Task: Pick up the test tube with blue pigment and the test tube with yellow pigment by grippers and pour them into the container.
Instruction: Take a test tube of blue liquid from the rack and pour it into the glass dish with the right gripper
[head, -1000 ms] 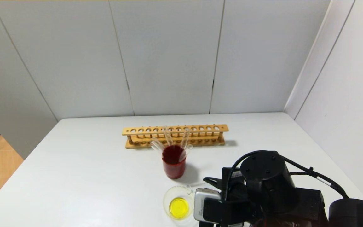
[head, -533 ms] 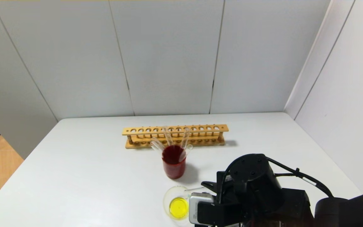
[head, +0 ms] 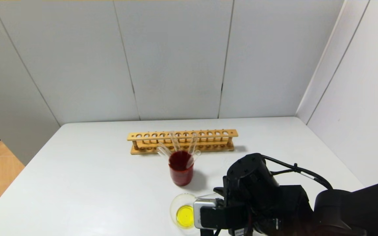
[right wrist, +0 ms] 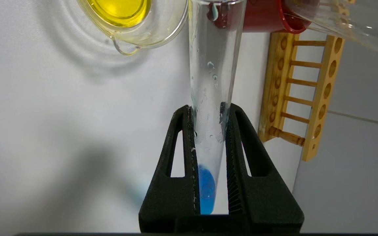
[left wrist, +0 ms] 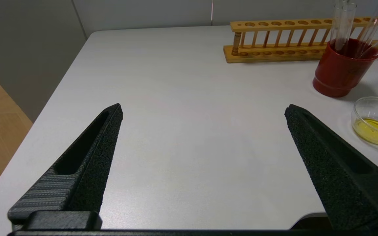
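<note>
Item: the test tube with blue pigment (right wrist: 212, 98). Held in the right claw (right wrist: 208, 131), whose fingers pinch it low on the barrel, with a small pool of blue at the closed end sitting between them. The tube lies near horizontal, its mouth reaching toward the container and ending beside it, by the pouring lip and not yet over the rim.

Item: the container (head: 183, 213). Low clear beaker on the bench (head: 94, 183), already holding a yellow liquid; the right arm crowds its side away from the bench's left edge.

Item: left claw (left wrist: 202, 157). Spread wide, empty, high over bare bench well apart from the container.

Item: red beaker (head: 180, 170). Stands just beyond the container, colourless tubes leaning in it; the wooden rack (head: 182, 141) lies beyond that.

Handling note, as judgement: bring the tube mouth over the container's middle before raising the closed end. Tip slowly, since the blue sits far from the mouth and will run all at once. Keep the pinch firm; wet glass may slip or rotate.
</note>
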Controlling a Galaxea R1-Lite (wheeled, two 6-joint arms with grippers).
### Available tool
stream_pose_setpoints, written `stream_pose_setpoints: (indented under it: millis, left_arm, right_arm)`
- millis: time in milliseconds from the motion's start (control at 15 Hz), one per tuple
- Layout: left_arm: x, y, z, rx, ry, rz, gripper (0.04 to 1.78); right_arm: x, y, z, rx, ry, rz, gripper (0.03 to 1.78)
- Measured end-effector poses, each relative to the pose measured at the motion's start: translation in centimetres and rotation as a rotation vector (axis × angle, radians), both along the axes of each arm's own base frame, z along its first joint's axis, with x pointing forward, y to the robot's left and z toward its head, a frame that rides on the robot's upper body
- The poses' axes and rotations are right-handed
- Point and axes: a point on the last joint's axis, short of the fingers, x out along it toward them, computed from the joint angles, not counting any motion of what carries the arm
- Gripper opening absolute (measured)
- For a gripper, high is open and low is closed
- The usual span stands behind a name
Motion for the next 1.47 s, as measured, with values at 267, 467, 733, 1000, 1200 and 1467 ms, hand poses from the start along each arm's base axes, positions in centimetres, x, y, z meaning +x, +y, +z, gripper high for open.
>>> stream_pose_setpoints:
  millis: [267,467,733,1000,1200,1467]
  left_arm:
    - [0.0,0.0,0.0,0.000,0.000,0.000,1.75]
    - [0.0,0.0,0.0,0.000,0.000,0.000,1.75]
    - [0.0,0.0,0.0,0.000,0.000,0.000,1.75]
    - [0.0,0.0,0.0,0.000,0.000,0.000,1.75]
    - [0.0,0.0,0.0,0.000,0.000,0.000,1.75]
    - [0.0,0.0,0.0,-0.001,0.000,0.000,1.75]
  right_arm:
    - [0.6,0.6,0.3,-0.044,0.035,-0.001,0.32]
    - [1.0,1.2,0.4,-0.071,0.053,0.001,0.32]
    - [1.7,2.0,0.5,-0.122,0.089,0.006,0.32]
    - [2.2,2.4,0.0,-0.158,0.109,0.010,0.32]
    - [2.3,2.4,-0.1,-0.196,0.108,0.037,0.32]
    - [2.6,2.7,0.2,-0.253,0.119,0.022,0.32]
